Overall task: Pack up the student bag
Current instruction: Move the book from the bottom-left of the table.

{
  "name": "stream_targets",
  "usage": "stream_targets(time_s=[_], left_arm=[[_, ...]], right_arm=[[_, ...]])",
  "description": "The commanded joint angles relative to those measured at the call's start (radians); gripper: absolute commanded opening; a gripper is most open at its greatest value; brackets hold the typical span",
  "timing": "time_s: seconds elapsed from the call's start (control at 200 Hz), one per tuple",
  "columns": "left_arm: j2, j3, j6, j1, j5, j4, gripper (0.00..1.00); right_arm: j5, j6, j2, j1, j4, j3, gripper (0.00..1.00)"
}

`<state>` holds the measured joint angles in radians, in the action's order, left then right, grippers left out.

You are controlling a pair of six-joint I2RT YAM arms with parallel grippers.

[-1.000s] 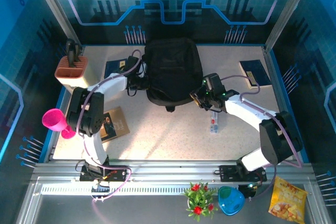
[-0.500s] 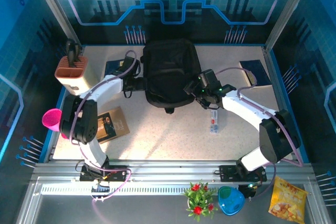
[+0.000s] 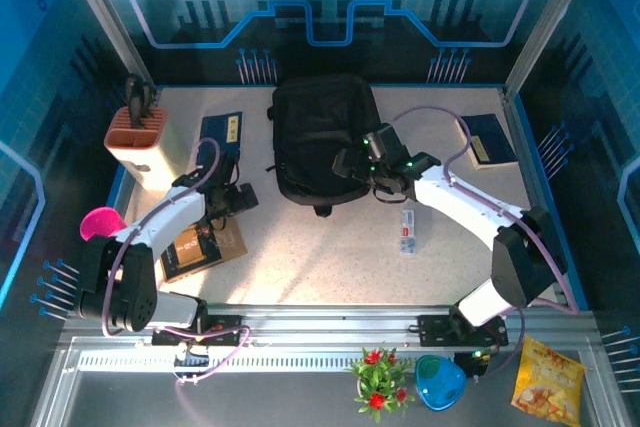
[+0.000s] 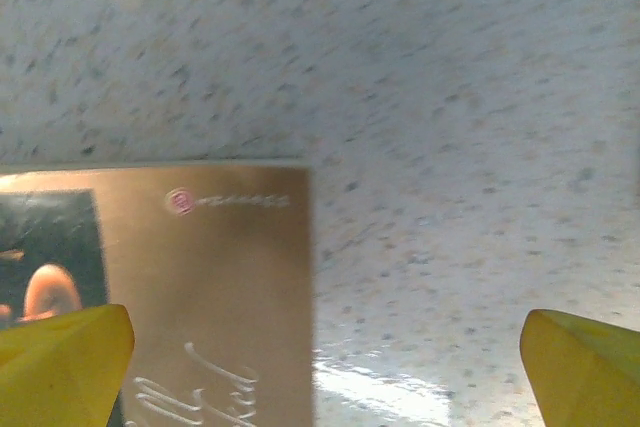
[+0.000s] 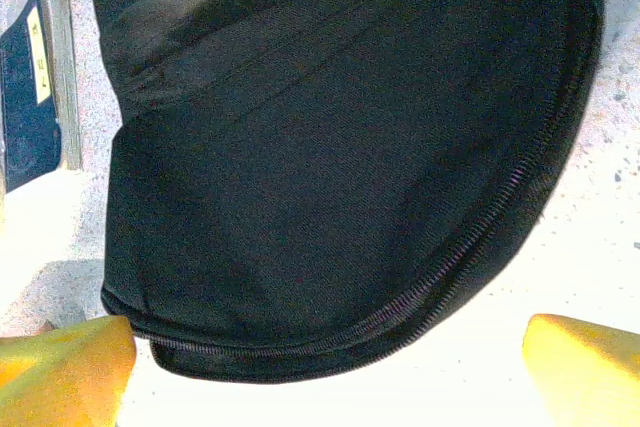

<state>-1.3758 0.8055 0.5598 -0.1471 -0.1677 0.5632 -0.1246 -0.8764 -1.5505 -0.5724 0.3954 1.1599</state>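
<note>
Backpack (image 3: 322, 127) lies flat at the middle of the far half of the table (image 3: 330, 257), rounded end toward the arms, small loop at its near edge. In the right wrist view the backpack (image 5: 330, 137) shows an open zip running along its curved edge. Right gripper (image 3: 348, 163) sits over the near right part of the backpack; its yellow fingertips (image 5: 70, 362) stand far apart, jaws spread wide, nothing clamped between them. Navy book (image 3: 221, 131) lies just beside the backpack on the left; the same book (image 5: 30, 97) appears at the left edge of the right wrist view. Left gripper (image 3: 238, 197) is well apart from the backpack, over the near left of the table, jaws likewise wide and empty. Its fingertips (image 4: 60, 362) hover above the corner of a brown book (image 4: 220, 287) on the speckled surface. Second navy book (image 3: 487, 138) lies at the far right. A small white stick (image 3: 407, 230) lies near the right arm. Pen holder (image 3: 140, 137) and pink cup (image 3: 100, 224) stand at the left edge.
</note>
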Motion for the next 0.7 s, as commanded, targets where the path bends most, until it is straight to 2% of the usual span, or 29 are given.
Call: stream_targets(time_s=[0.0, 0.155, 0.355, 0.51, 0.695], left_arm=[[-0.009, -0.028, 0.051, 0.048, 0.053, -0.028, 0.99], [-0.072, -0.054, 0.041, 0.075, 0.098, -0.086, 0.99], [-0.127, -0.066, -0.004, 0.052, 0.237, -0.139, 0.91], [-0.112, -0.092, 0.031, -0.068, 0.249, -0.144, 0.90], [-0.078, -0.121, 0.147, -0.256, 0.268, -0.150, 0.91]], right_arm=[[-0.012, 0.051, -0.036, -0.016, 0.022, 0.045, 1.00], [-0.002, 0.020, -0.060, -0.028, 0.026, 0.061, 1.00], [0.007, 0.002, -0.065, -0.028, 0.038, 0.062, 1.00], [0.021, 0.041, -0.075, -0.029, 0.053, 0.089, 1.00], [0.020, 0.081, -0.083, -0.034, 0.043, 0.100, 1.00]])
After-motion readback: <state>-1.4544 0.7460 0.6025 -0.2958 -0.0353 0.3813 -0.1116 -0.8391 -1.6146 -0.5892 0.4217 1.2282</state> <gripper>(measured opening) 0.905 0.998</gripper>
